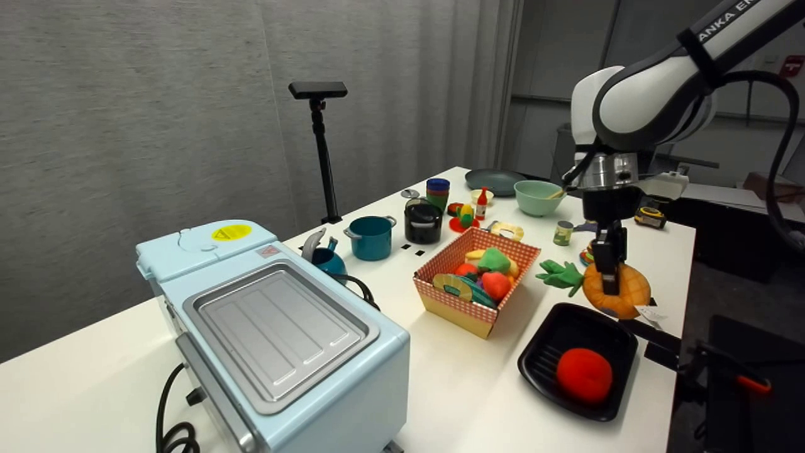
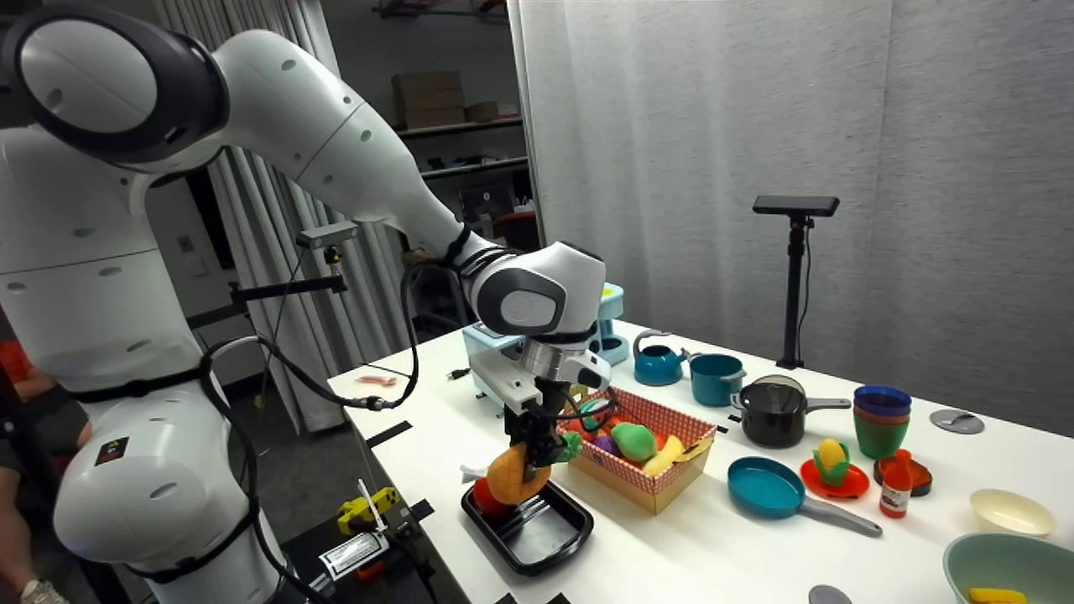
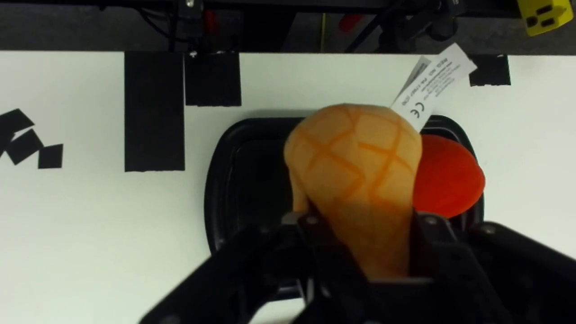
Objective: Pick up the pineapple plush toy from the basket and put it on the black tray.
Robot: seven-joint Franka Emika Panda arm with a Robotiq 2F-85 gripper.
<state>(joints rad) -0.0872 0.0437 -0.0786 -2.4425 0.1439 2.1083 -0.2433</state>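
The gripper [image 3: 366,220] is clamped on the pineapple plush toy [image 3: 353,157]. Both hang above the black tray [image 3: 256,180], near the counter's [image 1: 465,377] robot-side edge.

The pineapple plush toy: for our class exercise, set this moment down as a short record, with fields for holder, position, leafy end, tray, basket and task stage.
Item: pineapple plush toy
Holder: gripper, shut on the toy's body
Position: in the air above the black tray
Leafy end: points toward the basket
Tray contents: red plush toy
Basket contents: several toys, including a yellow banana
Stage: out of the basket, not yet set down
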